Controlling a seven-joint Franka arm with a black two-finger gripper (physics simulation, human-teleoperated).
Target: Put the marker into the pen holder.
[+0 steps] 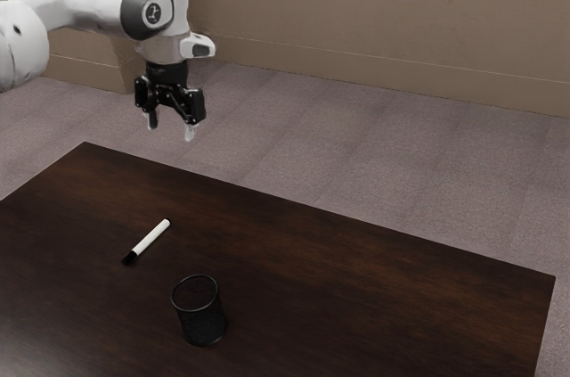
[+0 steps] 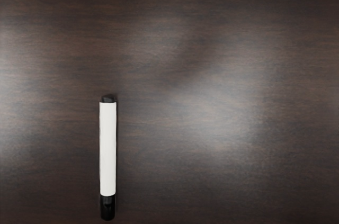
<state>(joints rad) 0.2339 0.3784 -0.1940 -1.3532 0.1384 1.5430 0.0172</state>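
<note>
With black two-finger gripper (image 1: 171, 126) spread, could roll white cylindrical plastic-looking marker (image 1: 150, 239), lying on dark wooden bench (image 1: 356, 279) at exterior-view 11 o'clock from black cylindrical mesh pen holder (image 1: 203, 321), by closing off-centre.

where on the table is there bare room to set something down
Widest: the table from the pen holder to the edge at the exterior view's right. Another patch lies between the marker and the far edge. Tightest is the gap between marker and pen holder.
</note>
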